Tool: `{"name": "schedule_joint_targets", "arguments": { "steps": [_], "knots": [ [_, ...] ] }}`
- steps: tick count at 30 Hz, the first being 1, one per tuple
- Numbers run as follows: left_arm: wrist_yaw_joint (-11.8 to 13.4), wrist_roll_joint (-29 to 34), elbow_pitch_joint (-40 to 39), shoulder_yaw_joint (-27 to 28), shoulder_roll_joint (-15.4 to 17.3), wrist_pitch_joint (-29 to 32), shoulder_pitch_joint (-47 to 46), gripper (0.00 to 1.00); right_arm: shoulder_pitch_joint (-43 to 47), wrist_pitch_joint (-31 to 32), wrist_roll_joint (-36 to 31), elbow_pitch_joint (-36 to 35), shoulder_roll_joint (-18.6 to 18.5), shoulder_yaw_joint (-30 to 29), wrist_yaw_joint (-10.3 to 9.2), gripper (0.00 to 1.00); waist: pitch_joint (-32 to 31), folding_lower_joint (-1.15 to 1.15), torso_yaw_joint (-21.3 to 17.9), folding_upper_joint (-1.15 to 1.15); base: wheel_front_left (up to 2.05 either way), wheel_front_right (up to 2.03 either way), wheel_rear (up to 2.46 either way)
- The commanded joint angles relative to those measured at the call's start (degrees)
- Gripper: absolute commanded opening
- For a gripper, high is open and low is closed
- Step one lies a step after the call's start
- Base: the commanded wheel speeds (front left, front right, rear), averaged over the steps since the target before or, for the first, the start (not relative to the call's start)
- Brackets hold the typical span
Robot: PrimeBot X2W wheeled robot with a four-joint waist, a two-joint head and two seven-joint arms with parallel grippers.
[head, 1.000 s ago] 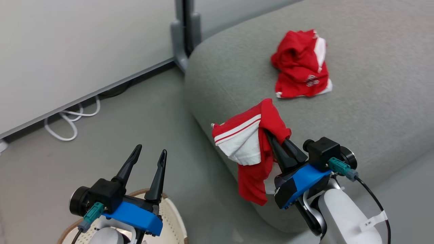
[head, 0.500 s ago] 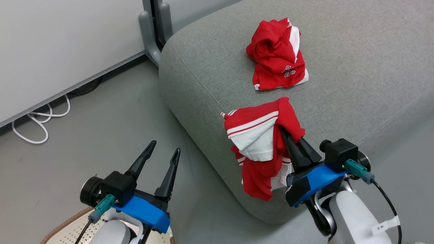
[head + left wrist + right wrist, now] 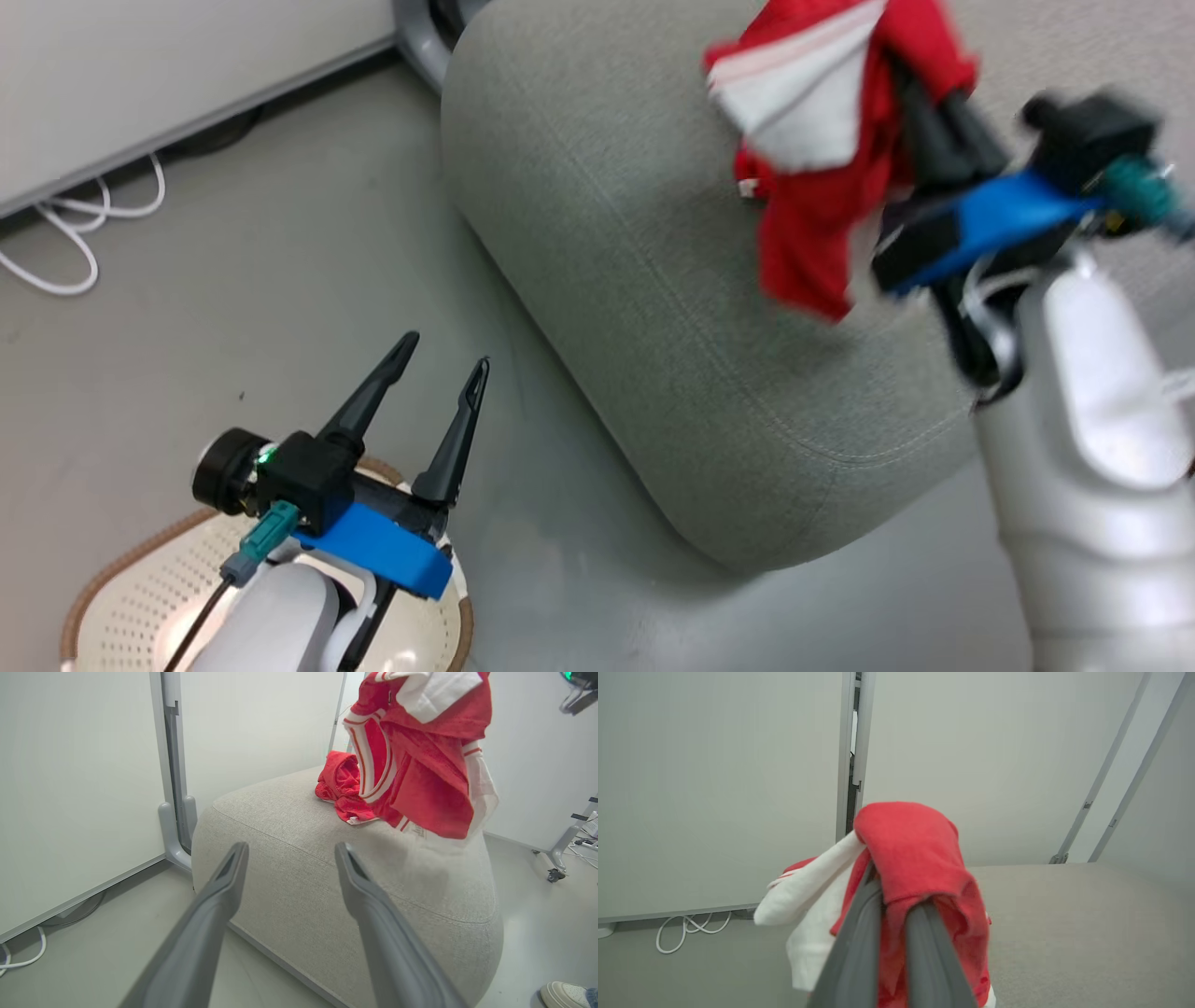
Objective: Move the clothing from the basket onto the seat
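My right gripper (image 3: 924, 103) is shut on the clothing, a red garment with white stripes and panels (image 3: 812, 187), which hangs from its fingers above the grey seat (image 3: 653, 280). The fabric drapes over the fingertips in the right wrist view (image 3: 915, 858). A second red garment (image 3: 338, 781) lies crumpled on the seat's top, behind the hanging one (image 3: 420, 765). My left gripper (image 3: 446, 350) stands open and empty low at the left, above the cream basket with its brown rim (image 3: 121, 569). Its fingers (image 3: 240, 858) point at the seat's side (image 3: 303, 868).
White cables (image 3: 65, 215) lie on the grey floor along the wall panel. A grey post foot (image 3: 173, 826) stands behind the seat. A pale shoe (image 3: 560, 994) shows at the floor to the right of the seat.
The head camera has shifted. My right gripper has lifted the striped garment higher, off the seat's edge and over the seat. The left gripper stays open above the basket.
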Motion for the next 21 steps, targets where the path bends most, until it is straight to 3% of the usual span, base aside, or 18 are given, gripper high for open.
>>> {"name": "schedule_joint_targets", "arguments": {
  "steps": [1, 4, 11, 21],
  "knots": [
    [-0.10, 0.38, -0.59, -0.25, 0.69, -0.15, -1.57, 1.00, -3.74, 1.06, 2.72, 0.33, 0.04, -2.46, 0.02, 0.00, 4.16, -0.01, 2.46, 0.00, 0.00, 0.00, 0.00],
    [-0.10, 0.98, -1.77, -0.93, 1.77, -0.12, -3.44, 1.00, -11.59, 2.32, 2.34, 1.39, -0.66, -8.09, 0.03, 0.00, 8.14, -0.01, 3.79, 0.00, 0.00, 0.00, 0.00],
    [-0.10, 2.19, -5.35, -3.33, 3.74, 0.87, -9.66, 1.00, -25.32, 1.66, -2.49, 4.27, -6.96, -19.98, 0.03, 0.00, 18.67, -0.01, 8.59, 0.00, 0.00, 0.00, 0.00],
    [-0.10, 3.41, -8.84, -5.12, 4.74, 0.92, -15.61, 1.00, -28.31, -1.91, -9.91, 11.87, -10.15, -33.74, 0.03, 0.00, 28.02, -0.01, 14.44, 0.00, 0.00, 0.00, 0.00]
  ]
}}
